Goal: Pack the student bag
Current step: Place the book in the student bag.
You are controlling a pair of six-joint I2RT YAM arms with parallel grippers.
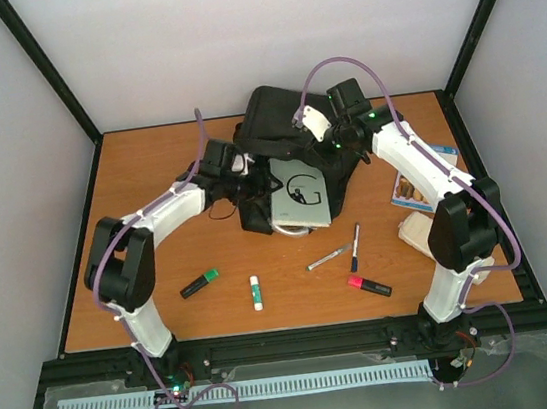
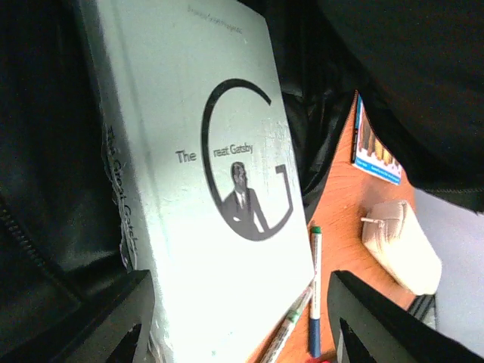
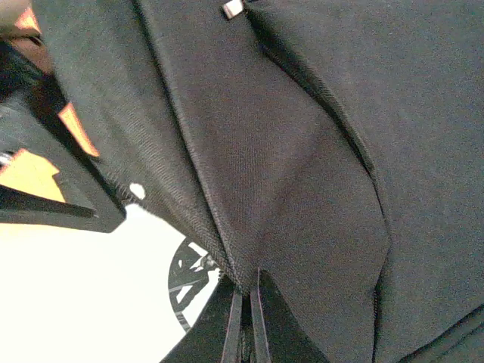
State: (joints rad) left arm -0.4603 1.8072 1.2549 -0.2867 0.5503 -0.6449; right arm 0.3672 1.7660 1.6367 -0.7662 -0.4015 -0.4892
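The student bag (image 1: 272, 119) is a black backpack lying at the back middle of the table. A white book, The Great Gatsby (image 1: 300, 196), sticks out of its mouth toward the front. My left gripper (image 1: 241, 173) is at the book's left side. In the left wrist view it (image 2: 242, 306) is open, its dark fingers (image 2: 113, 325) standing either side of the book (image 2: 204, 151). My right gripper (image 1: 330, 136) is on the bag's right side. In the right wrist view it (image 3: 246, 299) is shut on a fold of the bag's fabric (image 3: 302, 151), above the book (image 3: 83, 302).
In front of the bag lie a green highlighter (image 1: 199, 284), a glue stick (image 1: 256, 292), a silver pen (image 1: 328, 257), a dark pen (image 1: 356, 247) and a red highlighter (image 1: 369, 286). A cream pencil case (image 1: 417, 234) and a picture booklet (image 1: 422, 180) lie by the right arm.
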